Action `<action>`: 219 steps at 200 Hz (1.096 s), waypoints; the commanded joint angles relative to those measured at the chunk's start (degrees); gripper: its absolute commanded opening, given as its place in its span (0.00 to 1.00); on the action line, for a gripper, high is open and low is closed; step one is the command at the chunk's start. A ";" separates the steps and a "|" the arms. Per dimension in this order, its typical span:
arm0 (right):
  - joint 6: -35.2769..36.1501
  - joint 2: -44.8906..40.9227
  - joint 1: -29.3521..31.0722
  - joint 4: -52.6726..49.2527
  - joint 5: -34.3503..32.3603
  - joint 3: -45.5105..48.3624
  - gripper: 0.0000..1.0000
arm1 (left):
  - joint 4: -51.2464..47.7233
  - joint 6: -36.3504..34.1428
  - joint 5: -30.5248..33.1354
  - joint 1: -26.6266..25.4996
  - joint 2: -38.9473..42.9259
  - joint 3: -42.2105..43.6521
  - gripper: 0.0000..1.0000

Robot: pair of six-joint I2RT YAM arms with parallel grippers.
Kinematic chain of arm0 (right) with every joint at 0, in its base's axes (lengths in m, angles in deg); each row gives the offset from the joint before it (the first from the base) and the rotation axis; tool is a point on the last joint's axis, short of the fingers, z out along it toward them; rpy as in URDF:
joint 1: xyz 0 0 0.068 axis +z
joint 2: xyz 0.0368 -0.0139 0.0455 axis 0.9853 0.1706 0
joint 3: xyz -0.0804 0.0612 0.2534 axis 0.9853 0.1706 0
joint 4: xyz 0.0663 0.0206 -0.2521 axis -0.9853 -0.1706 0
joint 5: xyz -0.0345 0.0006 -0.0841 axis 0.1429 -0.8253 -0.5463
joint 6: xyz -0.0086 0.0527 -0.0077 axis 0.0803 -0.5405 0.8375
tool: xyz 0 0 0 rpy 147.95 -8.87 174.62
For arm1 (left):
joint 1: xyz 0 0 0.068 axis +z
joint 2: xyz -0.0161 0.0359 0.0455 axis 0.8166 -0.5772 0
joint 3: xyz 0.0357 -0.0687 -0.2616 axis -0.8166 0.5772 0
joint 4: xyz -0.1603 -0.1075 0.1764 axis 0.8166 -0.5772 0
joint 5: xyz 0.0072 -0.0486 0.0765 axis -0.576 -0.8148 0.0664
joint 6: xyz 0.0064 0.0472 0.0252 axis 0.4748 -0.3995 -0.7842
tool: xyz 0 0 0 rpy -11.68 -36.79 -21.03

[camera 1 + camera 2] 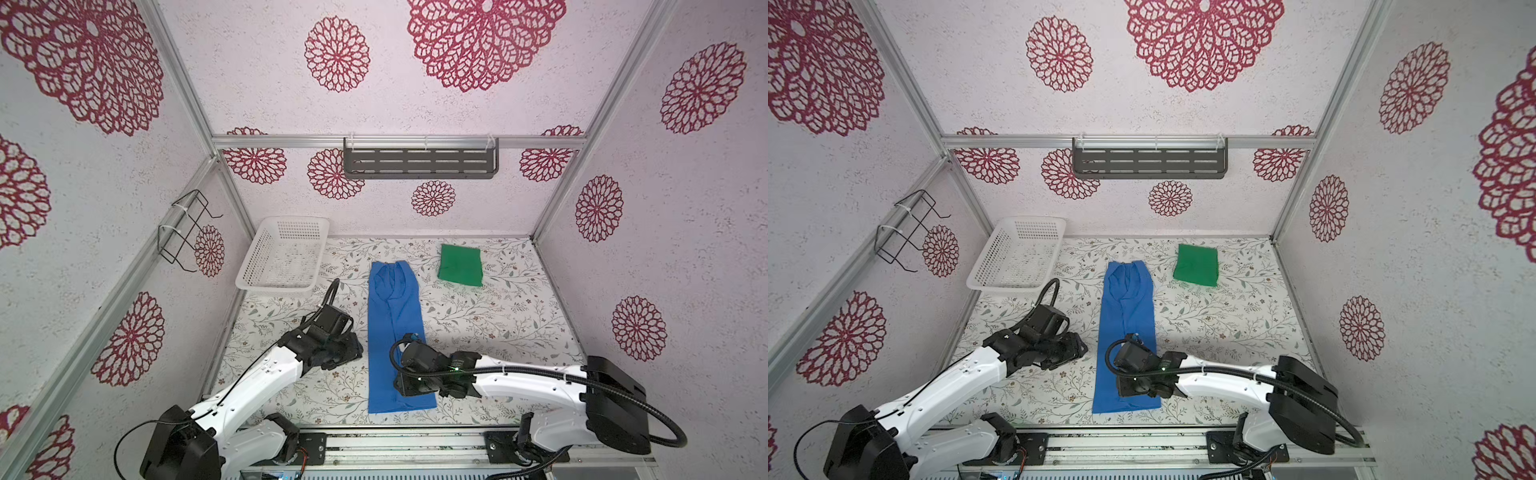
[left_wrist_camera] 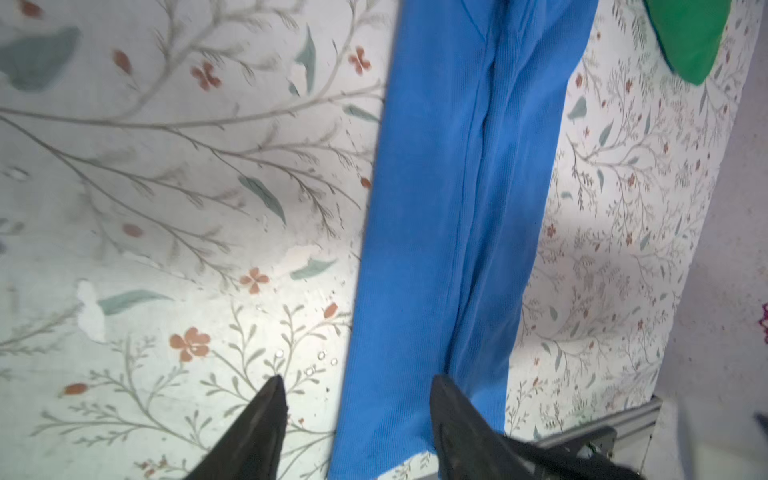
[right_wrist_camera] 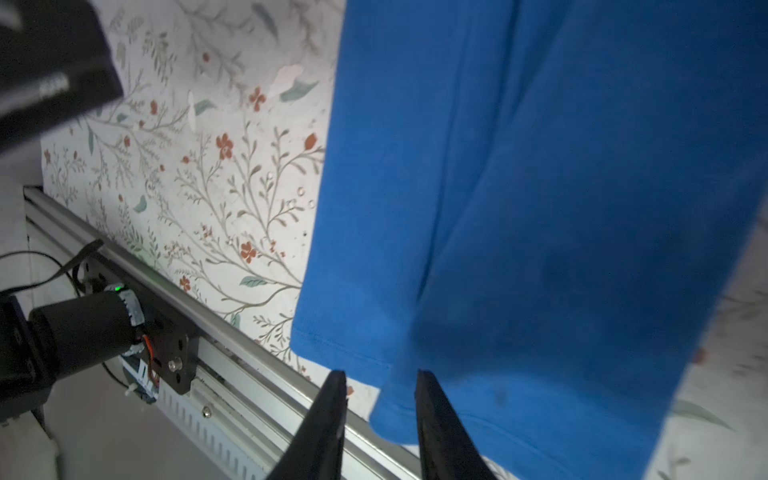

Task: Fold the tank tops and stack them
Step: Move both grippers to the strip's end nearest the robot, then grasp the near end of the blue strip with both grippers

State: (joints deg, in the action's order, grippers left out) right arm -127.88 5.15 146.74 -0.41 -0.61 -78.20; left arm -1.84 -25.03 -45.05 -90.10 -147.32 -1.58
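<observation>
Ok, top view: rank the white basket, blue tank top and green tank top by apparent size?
1. Long royal blue tank top, partly under the right arm.
2. White perforated plastic basket, close behind; it sits farther back, so this pair is unsure.
3. Folded bright green tank top, clearly smallest.

White left arm (image 1: 257, 374) and right arm (image 1: 532, 380), black joints.
Black ribbed cables (image 1: 519, 370) loop by the wrists; a green light (image 1: 456, 367) on the right.

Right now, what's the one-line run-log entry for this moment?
green top: folded, back right | blue top: long strip, centre | left pincer: open, at strip's left edge | right pincer: open, at near hem
</observation>
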 commanded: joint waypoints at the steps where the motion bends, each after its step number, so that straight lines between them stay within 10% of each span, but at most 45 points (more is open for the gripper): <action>1: -1.71 -0.40 -0.41 -1.67 -1.99 0.35 0.30 | 1.97 5.94 -0.60 -3.71 0.17 3.37 0.58; 75: -4.73 8.46 5.79 -1.55 -0.89 1.10 0.23 | 3.55 14.22 1.17 -12.54 0.52 8.16 0.56; 140: -6.72 -12.92 -0.99 -12.50 -3.27 5.52 0.41 | 2.57 20.32 -2.36 -15.35 6.93 11.71 0.59; 219: -15.81 -32.96 -7.06 -9.05 6.23 23.84 0.37 | 10.35 30.99 -6.96 -19.87 10.48 20.88 0.57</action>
State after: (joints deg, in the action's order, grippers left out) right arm -139.40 -26.37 139.95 -11.71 3.26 -55.60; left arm 5.20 1.53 -50.73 -108.57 -137.35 18.31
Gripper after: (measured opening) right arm 0.374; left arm 0.583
